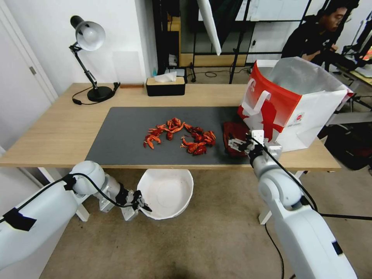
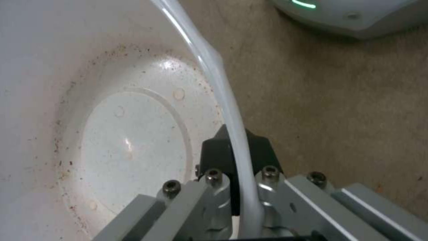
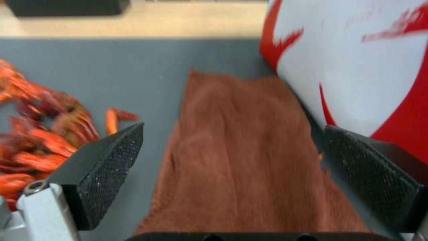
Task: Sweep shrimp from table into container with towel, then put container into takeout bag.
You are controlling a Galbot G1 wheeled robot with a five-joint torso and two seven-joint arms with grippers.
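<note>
the shrimp (image 1: 180, 136), bright red-orange with curled legs, lie scattered mid-mat on the table (image 1: 54, 131), with the dark red towel (image 1: 233, 135) at their 3 o'clock beside the takeout bag (image 1: 294, 104). the left wrist view reveals speckled residue inside the white container (image 2: 133, 147), whose rim the left gripper (image 1: 140, 203) pinches below the table's near edge. the right gripper (image 3: 232, 160), arm reaching forward, hangs with jaws spread wide over the towel.

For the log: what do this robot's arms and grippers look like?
Both arms are glossy white rounded shells with black cables along them; the left arm carries black tape patches. The left gripper and right gripper have silver metal bodies with hex screws, and black finger pads, textured on the right.
</note>
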